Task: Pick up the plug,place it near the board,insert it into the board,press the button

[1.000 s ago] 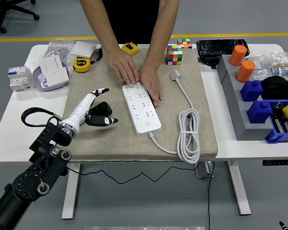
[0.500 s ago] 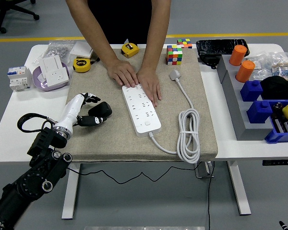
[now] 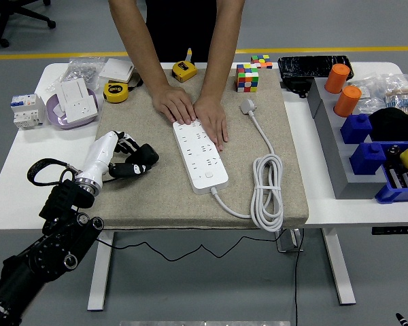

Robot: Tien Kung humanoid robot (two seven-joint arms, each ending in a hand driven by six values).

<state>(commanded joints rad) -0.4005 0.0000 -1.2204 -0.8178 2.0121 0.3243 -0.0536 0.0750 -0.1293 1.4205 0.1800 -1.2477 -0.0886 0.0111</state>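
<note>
The left hand (image 3: 126, 157) sits low over the left part of the beige mat (image 3: 156, 197), its white back toward the camera and its dark fingers (image 3: 137, 163) closed around the black plug. The black left arm (image 3: 44, 248) runs in from the lower left corner. The right arm is out of view. The board's own plug (image 3: 247, 106), white and lying flat, rests on the mat's upper right part, well apart from the left hand and on the far side of the board from it. The board (image 3: 200, 154), a long white power strip, lies lengthwise in the middle of the mat, between the hand and the white plug; a round button (image 3: 209, 175) shows near its near end. The white cable (image 3: 264, 183) leaves the board's near end, bends right into a loose coil by the mat's right edge, and runs up to the white plug. A person stands at the far side of the table (image 3: 319, 204); both of the person's hands (image 3: 194, 112) lie flat, palms down, on the board's far end and on the mat just beside it. Behind them on the mat stand a colour cube (image 3: 247, 77) and a yellow tape measure (image 3: 184, 70). A second tape measure (image 3: 115, 92) lies at the mat's upper left corner, with a white socket plate (image 3: 78, 98) further left on the table. Orange cylinders (image 3: 343, 88) and blue bins (image 3: 374, 153) occupy the right side.
</note>
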